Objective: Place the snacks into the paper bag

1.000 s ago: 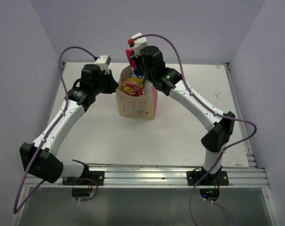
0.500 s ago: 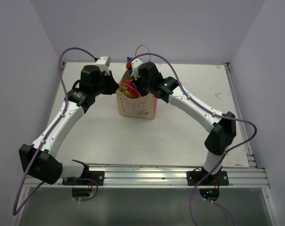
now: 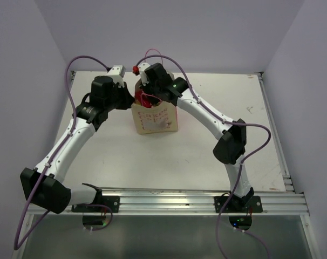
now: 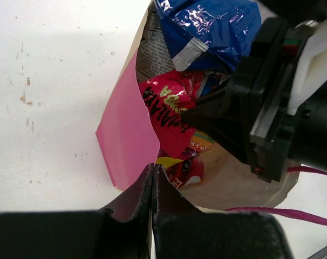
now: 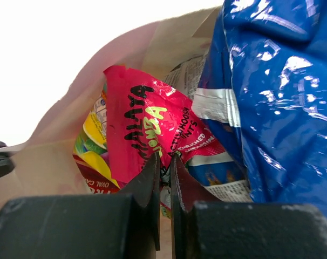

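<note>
1. In the top view the paper bag (image 3: 155, 120) stands upright on the table (image 3: 217, 91), toward 11 o'clock from the table's middle. The left gripper (image 3: 132, 99) meets the bag's rim at its 9 o'clock side. The right gripper (image 3: 148, 97) is sunk in the bag's mouth, and its arm reaches in from 4 o'clock
2. That view hides both sets of fingers and most of the bag's contents. The wrist views show these
3. The left wrist view shows the left claw pinched narrow on the bag's edge, where the pink side panel meets the tan wall. The right gripper's black body fills the mouth at 3 o'clock
4. The right wrist view shows the right claw almost closed, with the lower edge of the pink-red sachet (image 5: 144, 124) nipped between its fingers
5. The same view shows the blue-white bag (image 5: 282, 81) standing at 2 o'clock of the sachet and rising past the rim. The orange-yellow packet (image 5: 93, 127) is at 9 o'clock against the bag wall. The red-yellow packet (image 5: 93, 182) lies lower, at 8 o'clock
6. A second ago the right gripper hung above the far rim with the sachet clear of the bag, and half a second ago it was partway down. Now it is inside the mouth, and its elbow has swung toward 9 o'clock. The left arm and the bag have kept their places
</note>
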`<act>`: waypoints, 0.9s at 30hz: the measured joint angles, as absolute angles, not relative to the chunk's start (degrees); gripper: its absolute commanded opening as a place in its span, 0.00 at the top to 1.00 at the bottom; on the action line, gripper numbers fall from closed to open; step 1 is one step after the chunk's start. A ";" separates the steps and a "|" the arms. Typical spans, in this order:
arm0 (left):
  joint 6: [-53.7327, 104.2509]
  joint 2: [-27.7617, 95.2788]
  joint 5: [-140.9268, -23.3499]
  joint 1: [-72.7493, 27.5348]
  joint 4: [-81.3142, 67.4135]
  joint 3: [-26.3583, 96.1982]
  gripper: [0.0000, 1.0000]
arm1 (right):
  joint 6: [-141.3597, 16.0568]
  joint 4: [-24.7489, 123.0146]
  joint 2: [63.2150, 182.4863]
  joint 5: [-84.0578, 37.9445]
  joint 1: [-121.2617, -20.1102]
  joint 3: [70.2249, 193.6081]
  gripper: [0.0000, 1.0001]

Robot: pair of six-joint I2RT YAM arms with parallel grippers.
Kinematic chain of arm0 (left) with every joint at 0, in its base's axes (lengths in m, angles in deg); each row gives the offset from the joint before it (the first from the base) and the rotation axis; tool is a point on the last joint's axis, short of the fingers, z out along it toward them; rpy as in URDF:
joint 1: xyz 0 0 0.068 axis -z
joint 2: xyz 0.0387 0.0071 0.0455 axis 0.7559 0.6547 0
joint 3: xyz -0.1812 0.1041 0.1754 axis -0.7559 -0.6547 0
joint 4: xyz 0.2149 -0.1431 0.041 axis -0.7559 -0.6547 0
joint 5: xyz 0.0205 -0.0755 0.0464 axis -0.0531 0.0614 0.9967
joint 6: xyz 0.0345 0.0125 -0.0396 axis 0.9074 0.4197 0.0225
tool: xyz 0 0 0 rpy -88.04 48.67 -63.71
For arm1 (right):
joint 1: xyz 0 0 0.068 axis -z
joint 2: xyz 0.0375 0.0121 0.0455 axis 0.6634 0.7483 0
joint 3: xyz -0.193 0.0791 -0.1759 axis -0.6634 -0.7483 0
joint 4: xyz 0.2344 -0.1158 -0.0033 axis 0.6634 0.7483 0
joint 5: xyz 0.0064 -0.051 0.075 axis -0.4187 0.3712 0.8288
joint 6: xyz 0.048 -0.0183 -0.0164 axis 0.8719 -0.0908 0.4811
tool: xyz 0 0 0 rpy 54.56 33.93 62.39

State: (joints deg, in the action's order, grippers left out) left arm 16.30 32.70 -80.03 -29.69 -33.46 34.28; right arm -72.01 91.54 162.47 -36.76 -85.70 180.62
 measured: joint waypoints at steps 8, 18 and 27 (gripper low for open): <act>16.15 32.66 -80.16 -29.69 -33.50 34.26 1.00 | -72.60 94.86 161.82 -38.64 -85.72 183.11 0.94; 15.80 32.74 -80.25 -29.69 -33.48 34.26 1.00 | -70.96 96.15 153.89 -38.75 -85.70 185.80 0.12; 15.76 34.88 -80.05 -29.69 -33.35 36.16 1.00 | -68.93 93.05 143.35 -46.80 -85.09 185.60 0.18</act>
